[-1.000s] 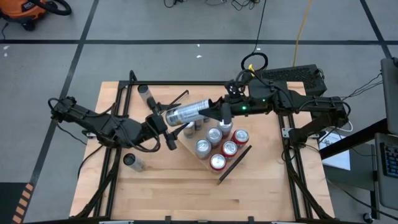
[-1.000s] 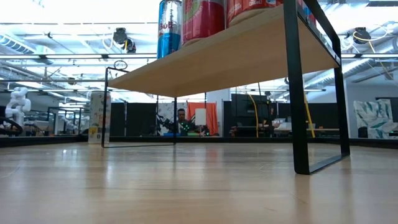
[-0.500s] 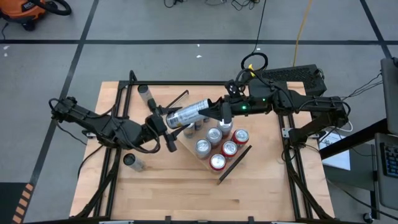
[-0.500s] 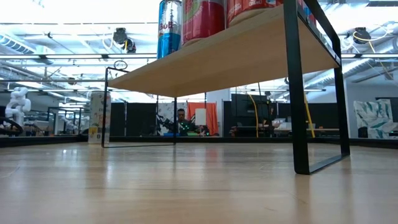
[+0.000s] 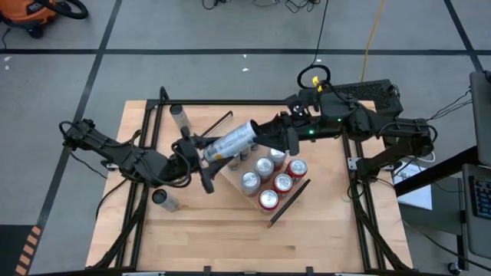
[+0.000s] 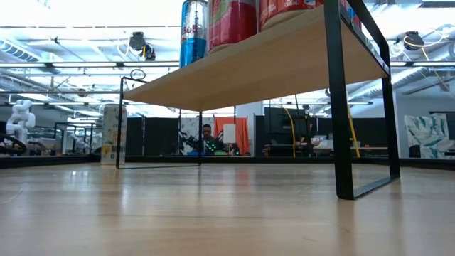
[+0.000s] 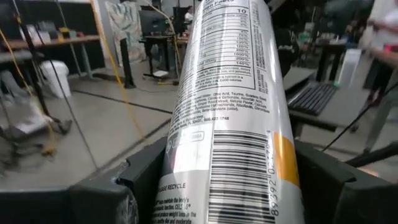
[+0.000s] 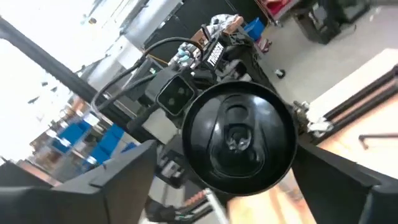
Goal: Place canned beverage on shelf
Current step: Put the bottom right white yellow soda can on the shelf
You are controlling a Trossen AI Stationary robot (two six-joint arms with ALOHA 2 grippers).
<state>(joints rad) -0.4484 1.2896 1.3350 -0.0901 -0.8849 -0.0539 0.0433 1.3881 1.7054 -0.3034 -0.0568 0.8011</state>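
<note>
A silver canned beverage [image 5: 230, 140] hangs level above the shelf's far left corner, with my left gripper [image 5: 201, 156] shut on it. My right gripper [image 5: 267, 135] is open. Its fingers stand on either side of the can's black top end [image 8: 237, 135], and a gap shows on each side. The shelf [image 5: 230, 178], a light-wood board with a black rail [image 5: 288, 201] at its short end, stands on the table. It bears several upright silver and red cans [image 5: 267, 181]. The low view shows the shelf's underside [image 6: 270, 67]. My left gripper pinches the can's bottom end [image 7: 227, 186] between its two fingers [image 7: 140, 180], one on each side of the can. The fingers come level from the table's left and lie along the can. The can is lifted clear and sticks out past them toward my right gripper.
Two more cans are on the tabletop: one stands at the far left [image 5: 178, 115], one is at the left [image 5: 163, 199]. A thin black bar [image 5: 219, 121] edges the shelf's far end. The table's black frame [image 5: 354, 165] runs along its right side.
My right gripper has opened and let go of the can's top end, rising a little. The can stays in my left gripper, and its free end has swung slightly toward the far edge.
</note>
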